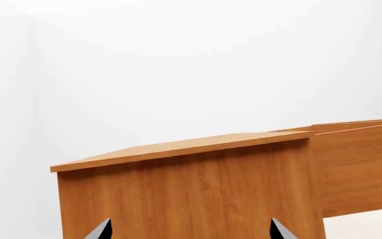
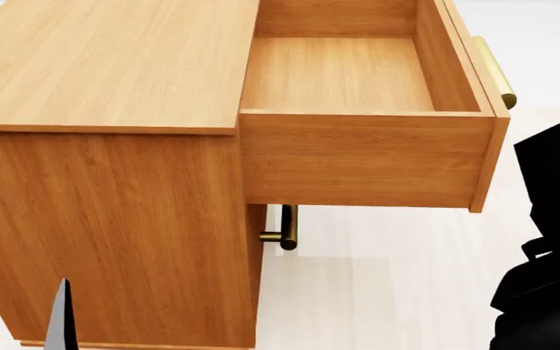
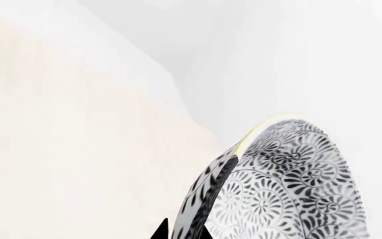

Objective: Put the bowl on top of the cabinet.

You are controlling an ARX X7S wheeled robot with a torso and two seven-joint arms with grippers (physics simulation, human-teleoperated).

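Note:
The bowl [image 3: 290, 189], white with a dense grey-black floral pattern and a pale rim, fills the lower right of the right wrist view, tilted on edge. My right gripper [image 3: 183, 233] is shut on its wall, one dark fingertip on each side. The bowl does not show in the head view. The honey-brown cabinet [image 2: 105, 65] fills the head view, its flat top at the upper left. My left gripper [image 1: 191, 231] is open and empty, facing the cabinet's side panel [image 1: 191, 194] below the top edge. One grey left fingertip [image 2: 59, 317] shows low beside the cabinet.
The cabinet's top drawer [image 2: 343, 73] is pulled out and empty, with a brass bar handle [image 2: 494, 73] on its front. A second brass handle [image 2: 286, 227] sits below it. My black right arm [image 2: 553, 248] stands at the right over the pale floor [image 2: 387, 292].

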